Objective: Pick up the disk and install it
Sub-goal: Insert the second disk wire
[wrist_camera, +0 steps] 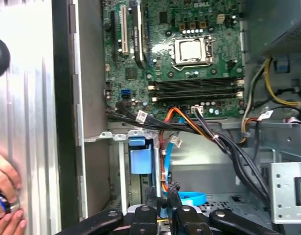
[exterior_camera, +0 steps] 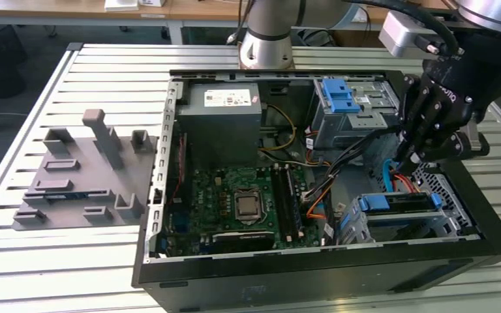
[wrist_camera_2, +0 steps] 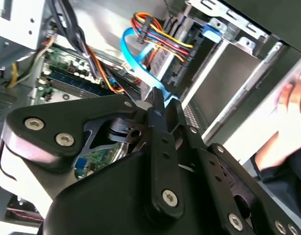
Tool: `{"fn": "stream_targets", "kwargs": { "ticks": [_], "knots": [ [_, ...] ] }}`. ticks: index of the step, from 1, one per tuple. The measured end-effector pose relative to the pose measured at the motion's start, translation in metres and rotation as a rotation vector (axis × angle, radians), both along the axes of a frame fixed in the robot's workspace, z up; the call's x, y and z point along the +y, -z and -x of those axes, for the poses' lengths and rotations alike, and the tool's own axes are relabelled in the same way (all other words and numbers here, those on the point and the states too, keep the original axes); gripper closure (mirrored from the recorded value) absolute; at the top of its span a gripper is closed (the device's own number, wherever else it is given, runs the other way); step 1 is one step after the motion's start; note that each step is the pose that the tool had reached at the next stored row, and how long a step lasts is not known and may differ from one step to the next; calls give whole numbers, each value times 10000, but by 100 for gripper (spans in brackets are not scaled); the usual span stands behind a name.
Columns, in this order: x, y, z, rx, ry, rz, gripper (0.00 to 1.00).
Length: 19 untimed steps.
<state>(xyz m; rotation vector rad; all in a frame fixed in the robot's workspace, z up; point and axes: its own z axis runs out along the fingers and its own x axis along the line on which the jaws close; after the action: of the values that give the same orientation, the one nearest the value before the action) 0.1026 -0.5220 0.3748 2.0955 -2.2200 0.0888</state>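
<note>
- Black gripper [exterior_camera: 409,155] hangs inside the open computer case [exterior_camera: 320,274], just above the lower drive cage; its jaws are slightly open.
- The disk [exterior_camera: 396,202], in its blue carrier, sits in that cage.
- Light-blue data cable [wrist_camera_2: 140,61] and power wires [wrist_camera: 189,122] crowd the gripper.
- Nearby: motherboard [exterior_camera: 242,202], power supply [exterior_camera: 224,104].
- Grey fixture [exterior_camera: 81,173] lies on the slatted metal worktop [exterior_camera: 68,261].
- A person's hand [wrist_camera: 6,196] rests at the case's edge.

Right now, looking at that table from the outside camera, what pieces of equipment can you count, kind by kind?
Computer case: 1
Power supply box: 1
Disk in blue frame: 1
Grey moulded tray: 1
Robot gripper: 1
Total: 5
</note>
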Motion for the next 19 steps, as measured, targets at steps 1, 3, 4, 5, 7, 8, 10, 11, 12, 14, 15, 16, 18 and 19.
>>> {"fn": "stream_targets", "kwargs": {
  "ticks": [1,3,4,5,7,8,10,11,12,14,15,16,18,19],
  "knots": [
    [0,5,0,0,0,84,76],
    [0,23,0,0,0,212,76],
    [0,32,0,1,1,242,76],
    [0,45,-2,0,2,249,76],
    [0,73,-8,2,1,249,76],
    [0,91,-9,2,1,248,76],
    [0,127,-10,3,1,254,76],
    [0,145,-10,3,1,267,76],
    [0,162,-10,3,1,281,76],
    [0,193,-10,3,1,315,78],
    [0,206,-11,2,1,318,78],
    [0,218,-11,2,0,317,84],
    [-1,233,-10,2,1,259,84],
    [-1,240,-10,2,2,161,84]
  ]
}}
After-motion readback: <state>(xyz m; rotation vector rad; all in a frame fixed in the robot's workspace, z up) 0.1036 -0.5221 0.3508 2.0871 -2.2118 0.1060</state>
